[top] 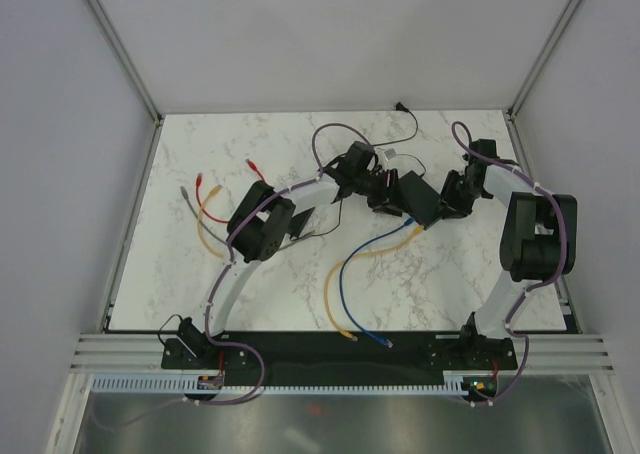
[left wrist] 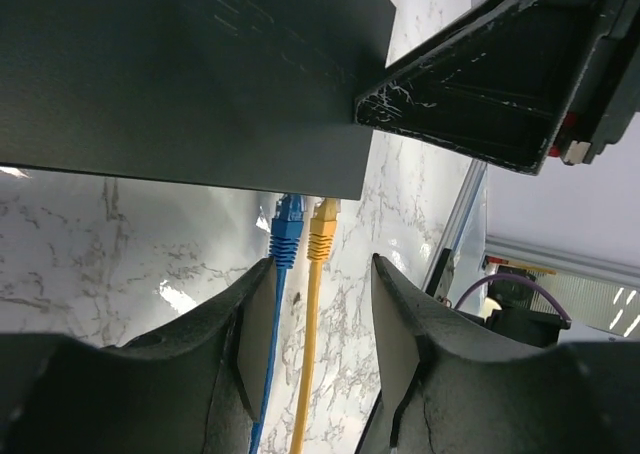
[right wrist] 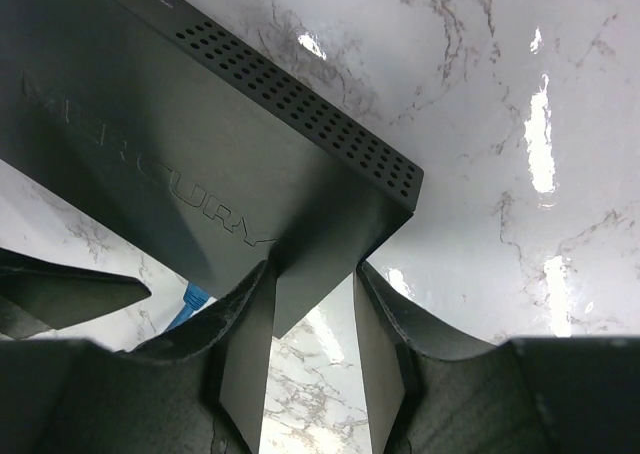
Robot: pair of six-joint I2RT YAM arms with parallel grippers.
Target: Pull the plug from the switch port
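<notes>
Blue plug [left wrist: 287, 229] and yellow plug [left wrist: 322, 232] both lie inside the unclenched left gripper [left wrist: 320, 274]; isolate one; right gripper [right wrist: 312, 274] straddles the switch [right wrist: 200, 174], grip unclear.

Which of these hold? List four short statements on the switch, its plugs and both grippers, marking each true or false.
1. The blue plug and yellow plug both sit in the switch. True.
2. The left gripper is clamped on the yellow plug. False: its jaws stand apart, astride both plugs.
3. A corner of the switch lies between the jaws of the right gripper. True.
4. The switch is white. False: it is black.
</notes>
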